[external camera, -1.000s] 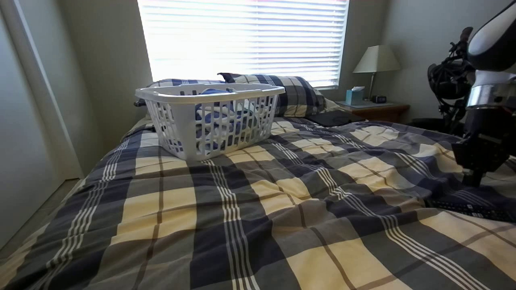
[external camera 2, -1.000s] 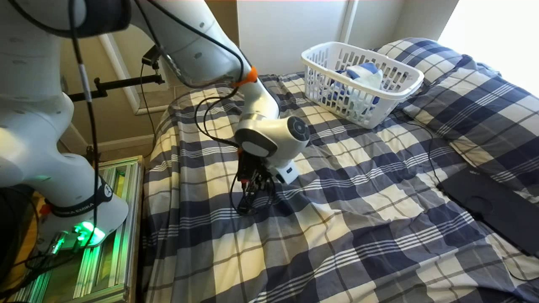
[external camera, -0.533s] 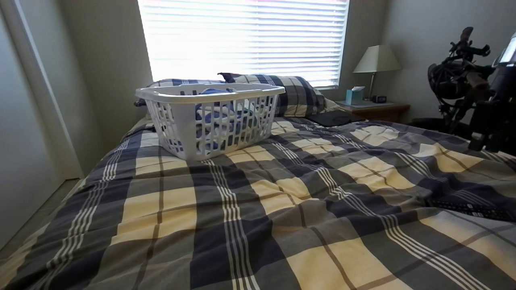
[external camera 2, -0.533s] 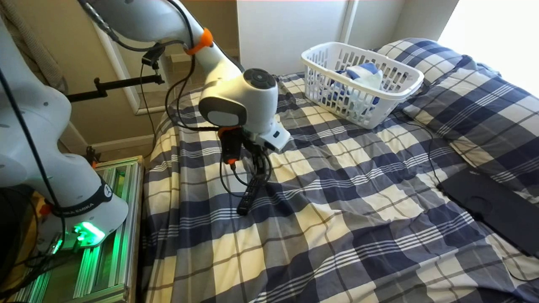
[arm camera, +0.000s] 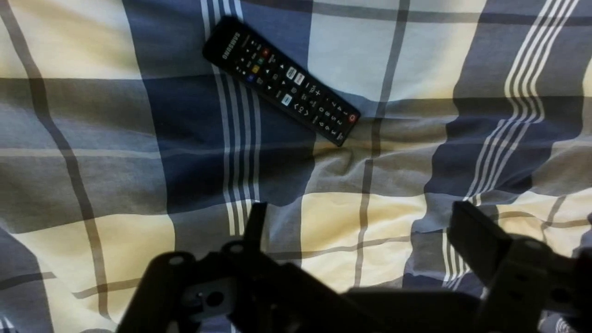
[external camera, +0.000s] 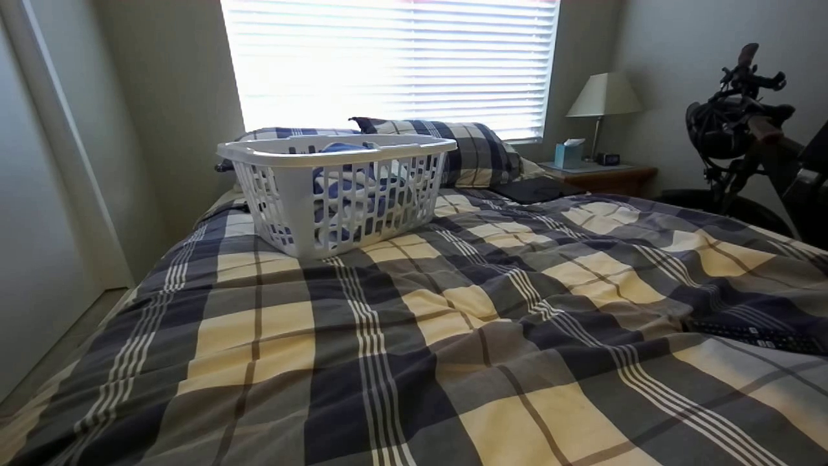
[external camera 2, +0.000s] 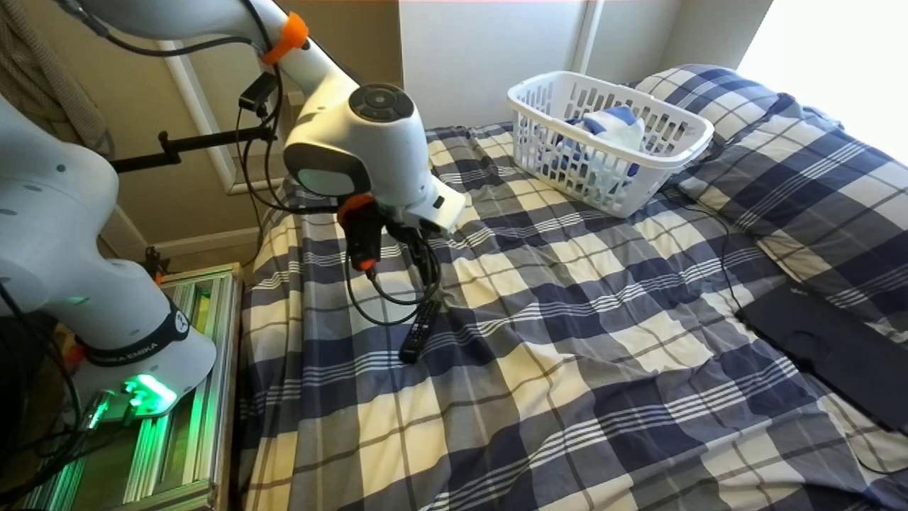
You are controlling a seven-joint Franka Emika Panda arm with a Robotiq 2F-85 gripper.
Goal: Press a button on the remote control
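The black remote control [arm camera: 282,81] lies face up on the plaid bed cover, its rows of small buttons showing in the wrist view. In both exterior views the remote [external camera: 757,335] rests flat, and its far end [external camera 2: 425,316] is close below the cables of the hand. My gripper [arm camera: 358,207] hangs above the cover, apart from the remote, with its fingers [arm camera: 476,236] spread wide and only cloth visible beyond the gap. In the wrist view the remote sits ahead of the fingertips. Cables and the wrist hide most of the gripper in an exterior view.
A white laundry basket [external camera 2: 567,174] holding cloth stands on the bed near the pillows [external camera 2: 809,184]. A flat black object [external camera 2: 830,348] with a cable lies by the pillows. The cover is wrinkled around the remote. The robot's base [external camera 2: 142,362] stands beside the bed.
My gripper has risen off the remote and drawn back toward the robot's base. Its fingers, close together a second ago, now stand apart. The remote has stayed in place.
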